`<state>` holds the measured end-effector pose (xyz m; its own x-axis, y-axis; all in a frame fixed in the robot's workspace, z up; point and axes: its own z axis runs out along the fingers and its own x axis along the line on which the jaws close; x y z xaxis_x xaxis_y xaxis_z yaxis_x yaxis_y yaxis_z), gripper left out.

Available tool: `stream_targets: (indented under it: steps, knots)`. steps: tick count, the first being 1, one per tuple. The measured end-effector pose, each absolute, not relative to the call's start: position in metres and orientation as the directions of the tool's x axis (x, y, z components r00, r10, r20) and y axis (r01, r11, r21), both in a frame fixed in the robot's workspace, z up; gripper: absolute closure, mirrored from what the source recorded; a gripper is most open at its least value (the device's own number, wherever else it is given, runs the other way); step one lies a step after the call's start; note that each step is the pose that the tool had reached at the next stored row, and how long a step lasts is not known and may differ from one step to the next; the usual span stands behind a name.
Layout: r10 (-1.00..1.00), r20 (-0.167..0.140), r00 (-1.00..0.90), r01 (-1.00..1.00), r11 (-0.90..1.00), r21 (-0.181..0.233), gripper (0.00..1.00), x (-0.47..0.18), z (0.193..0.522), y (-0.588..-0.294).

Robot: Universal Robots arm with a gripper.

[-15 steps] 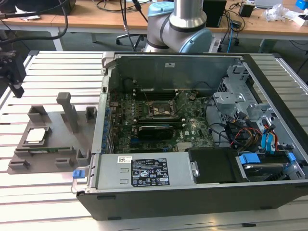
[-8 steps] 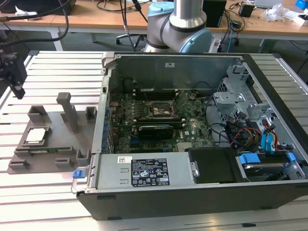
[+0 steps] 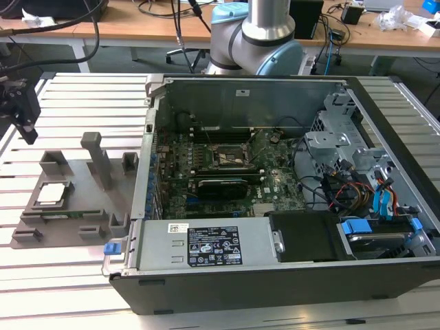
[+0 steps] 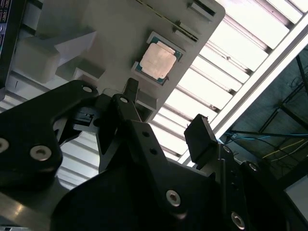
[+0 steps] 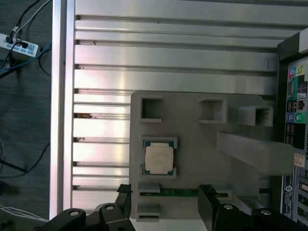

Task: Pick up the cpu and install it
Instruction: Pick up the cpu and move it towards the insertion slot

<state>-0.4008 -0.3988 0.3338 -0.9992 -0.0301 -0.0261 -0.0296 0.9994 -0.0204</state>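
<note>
First wrist view looks down past the gripper point(image 5: 165, 192), the nearest thing of all: its 2 black fingers point(image 5: 207, 207) stand spread wide with nothing between them, hanging over one edge of the grey tray point(image 5: 192, 144) and clear of it. Below them the cpu point(image 5: 159, 159) lies flat in a shallow square seat in the tray, silvery plate up, apart from both fingers. In the second wrist view it lies the same way beyond the parted fingertips. Past the cpu, on the side of the tray away from the fingers, stand 3 hollow blocks point(image 5: 150, 109), and 1 tall post point(image 5: 252, 151) rises from the tray next to them. The tray rests on a table point(image 5: 168, 57) of aluminium slats. In the exterior view the gripper hangs higher than the tray, toward the exterior view's left of it, and the cpu sits in the tray's part nearest that side. An open computer case point(image 3: 275, 275) lies on the table just beside the tray, on the exterior view's right of it. Inside the case a green motherboard point(image 3: 206, 192) carries a black square socket frame point(image 3: 232, 157), well apart from the tray. Behind the case stands the arm's base point(image 3: 254, 41), and farther back than the tray and case runs a wooden desk point(image 3: 137, 20) with cables on it.
</note>
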Motion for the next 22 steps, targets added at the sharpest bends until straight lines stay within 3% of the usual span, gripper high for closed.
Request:
stream_targets:
  steps: [22]
  knots:
    - [-0.03, -0.026, -0.999, -0.03, 0.999, -0.02, 0.34, -0.401, 0.312, -0.399]
